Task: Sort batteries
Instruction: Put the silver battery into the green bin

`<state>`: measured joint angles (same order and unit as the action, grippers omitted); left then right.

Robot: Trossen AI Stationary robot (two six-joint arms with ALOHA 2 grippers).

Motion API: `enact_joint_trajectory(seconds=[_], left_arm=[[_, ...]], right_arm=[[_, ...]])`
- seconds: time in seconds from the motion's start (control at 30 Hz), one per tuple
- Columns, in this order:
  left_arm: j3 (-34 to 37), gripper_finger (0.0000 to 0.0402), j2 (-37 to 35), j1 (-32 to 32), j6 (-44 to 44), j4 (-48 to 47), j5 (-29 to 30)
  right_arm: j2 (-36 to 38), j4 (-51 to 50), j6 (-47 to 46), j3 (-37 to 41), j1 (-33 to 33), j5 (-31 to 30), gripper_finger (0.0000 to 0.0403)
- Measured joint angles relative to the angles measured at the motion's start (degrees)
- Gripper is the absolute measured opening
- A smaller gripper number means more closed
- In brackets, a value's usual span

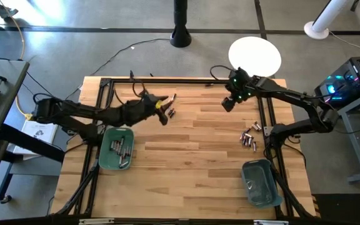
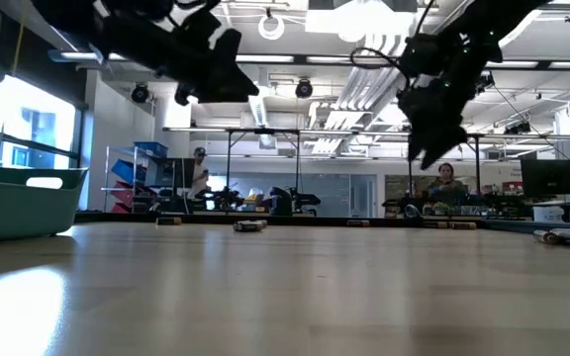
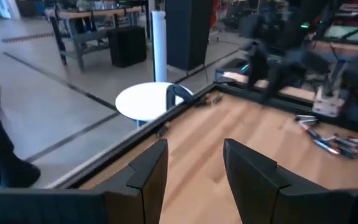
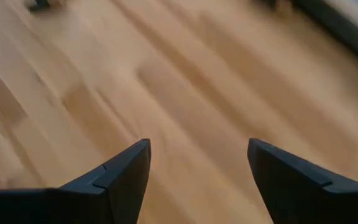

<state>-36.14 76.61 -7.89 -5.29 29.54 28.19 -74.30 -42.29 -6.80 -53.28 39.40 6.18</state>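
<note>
**Both arms raised over a counter with batteries scattered on it**

A big open workshop lies behind the wooden counter, with ceiling lights, benches and two people standing far off in the low view. A round white table stands on the floor just past the counter's far edge.

The left pincer hangs above the far left part of the counter, close to a few loose batteries lying by the far rail. Its wrist view shows its two dark fingers parted with bare wood between them, gripping nothing. In the low view it is well off the surface.

The right pincer hovers over the far right part of the counter, also lifted clear. Its fingers stand wide apart over plain boards, released and empty.

A second bunch of batteries lies on the right side of the counter, near the right rail and between the right pincer and the right-hand teal bin. That bin sits at the near right edge with something small in its bottom, too faint to name. The left-hand teal bin sits toward the left edge and holds several silvery-grey batteries lying side by side.

From table height, a few batteries lie along the far line of the counter.
</note>
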Motion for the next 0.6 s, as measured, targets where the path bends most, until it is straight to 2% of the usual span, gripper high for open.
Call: enact_joint_trajectory(seconds=[0.1,0.37,0.6], left_arm=[[0.00,0.0147,1.21,-2.90,2.70,2.03,-1.99],[0.00,0.0147,3.12,-6.85,2.99,2.25,-2.16],[0.00,0.0147,4.61,-8.01,2.99,1.97,-2.19]], right_arm=[[0.00,-6.19,-3.92,0.00,-0.76,-1.29,0.0264],[-0.02,-19.69,-14.31,0.38,-3.27,-1.59,0.0264],[-0.06,-28.43,-18.69,1.38,-9.02,2.02,0.0264]])
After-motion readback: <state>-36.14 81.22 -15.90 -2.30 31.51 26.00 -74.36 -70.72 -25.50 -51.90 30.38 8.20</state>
